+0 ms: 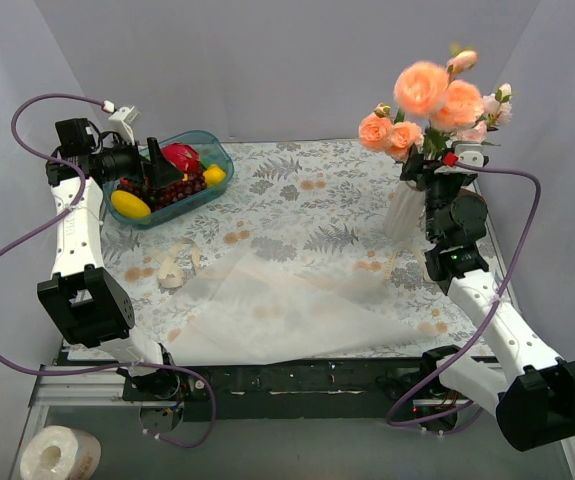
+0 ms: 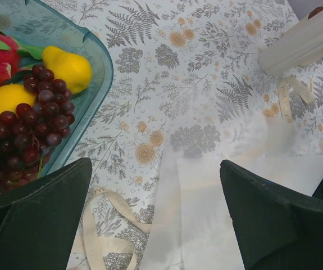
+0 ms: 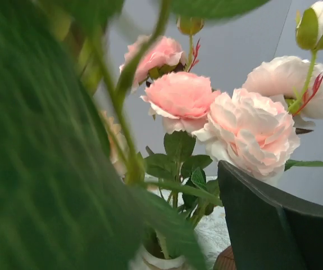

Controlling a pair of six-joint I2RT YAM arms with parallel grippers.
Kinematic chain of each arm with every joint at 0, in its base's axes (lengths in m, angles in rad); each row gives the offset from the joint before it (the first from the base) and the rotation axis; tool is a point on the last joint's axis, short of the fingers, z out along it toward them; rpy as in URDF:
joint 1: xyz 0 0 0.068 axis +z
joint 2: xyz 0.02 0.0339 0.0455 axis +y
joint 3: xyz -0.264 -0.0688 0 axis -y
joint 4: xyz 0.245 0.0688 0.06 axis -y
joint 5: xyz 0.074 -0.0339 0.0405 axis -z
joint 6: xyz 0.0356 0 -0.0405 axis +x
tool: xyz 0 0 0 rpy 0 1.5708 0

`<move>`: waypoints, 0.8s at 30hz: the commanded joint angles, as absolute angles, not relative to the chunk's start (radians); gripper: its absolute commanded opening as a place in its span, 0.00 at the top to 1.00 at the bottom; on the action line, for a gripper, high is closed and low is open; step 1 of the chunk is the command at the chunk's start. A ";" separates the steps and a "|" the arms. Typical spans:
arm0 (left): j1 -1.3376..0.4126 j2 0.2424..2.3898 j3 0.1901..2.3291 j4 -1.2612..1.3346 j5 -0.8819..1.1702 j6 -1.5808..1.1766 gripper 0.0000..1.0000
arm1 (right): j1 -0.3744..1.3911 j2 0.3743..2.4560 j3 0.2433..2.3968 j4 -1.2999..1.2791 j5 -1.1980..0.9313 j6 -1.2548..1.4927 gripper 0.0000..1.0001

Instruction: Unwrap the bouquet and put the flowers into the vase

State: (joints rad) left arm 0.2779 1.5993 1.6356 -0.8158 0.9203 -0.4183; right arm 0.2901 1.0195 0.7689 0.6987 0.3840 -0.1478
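The flowers (image 1: 432,100), pink and peach roses with green leaves, stand upright in the white ribbed vase (image 1: 404,212) at the back right. My right gripper (image 1: 437,165) is just beside the stems above the vase's mouth. In the right wrist view the roses (image 3: 245,129) rise from the vase's mouth (image 3: 161,261); one dark finger (image 3: 262,225) stands wide to the right and a blurred leaf hides the other. The jaws stand apart and grip nothing. My left gripper (image 1: 157,165) hovers open by the fruit bowl, holding nothing (image 2: 155,169). The bouquet's white paper (image 1: 287,315) lies flat and unfolded.
A teal bowl (image 1: 207,150) with grapes, lemons and a dragon fruit sits at the back left. A cream ribbon (image 1: 177,262) lies loose left of the paper, also (image 2: 102,225). A second ribbon strip (image 2: 287,95) lies near the vase (image 2: 307,39). A brown lid (image 3: 226,261) shows beside the vase.
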 commanded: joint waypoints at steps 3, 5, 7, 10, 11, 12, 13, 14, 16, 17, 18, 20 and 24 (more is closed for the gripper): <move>0.281 1.591 1.689 -0.851 0.930 -0.443 0.02 | 0.288 0.977 0.850 0.443 0.373 -0.077 0.07; 0.281 1.586 1.689 -0.847 0.920 -0.452 0.02 | 0.288 0.960 0.885 0.382 0.370 -0.063 0.06; 0.281 1.580 1.690 -0.842 0.919 -0.460 0.02 | 0.288 0.947 0.909 0.290 0.357 -0.049 0.05; 0.281 1.574 1.686 -0.835 0.904 -0.468 0.02 | 0.288 0.924 0.926 0.148 0.334 -0.014 0.04; 0.282 1.572 1.683 -0.833 0.896 -0.469 0.02 | 0.288 0.923 0.934 0.118 0.312 -0.012 0.04; 0.281 1.569 1.675 -0.831 0.888 -0.466 0.02 | 0.290 0.919 0.934 0.101 0.314 -0.012 0.04; 0.281 1.566 1.668 -0.831 0.888 -0.459 0.02 | 0.290 0.913 0.934 0.085 0.325 -0.008 0.04; 0.282 1.562 1.657 -0.824 0.885 -0.457 0.02 | 0.290 0.899 0.940 0.078 0.325 -0.008 0.03; 0.281 1.554 1.632 -0.808 0.888 -0.459 0.02 | 0.288 0.891 0.959 0.014 0.290 -0.008 0.03; 0.281 1.557 1.631 -0.804 0.890 -0.462 0.02 | 0.290 0.893 0.988 -0.033 0.281 0.021 0.03; 0.281 1.557 1.631 -0.802 0.896 -0.466 0.02 | 0.288 0.891 1.000 -0.064 0.281 0.037 0.02; 0.281 1.559 1.631 -0.796 0.907 -0.475 0.02 | 0.290 0.882 1.011 -0.144 0.281 0.061 0.02; 0.282 1.565 1.640 -0.795 0.934 -0.489 0.02 | 0.288 0.864 1.044 -0.260 0.282 0.092 0.02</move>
State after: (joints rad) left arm 0.2779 1.5982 1.6352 -0.8158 0.9005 -0.4728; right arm 0.2901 0.8963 0.9707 -0.1062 0.2909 0.0399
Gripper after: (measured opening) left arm 0.982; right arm 0.981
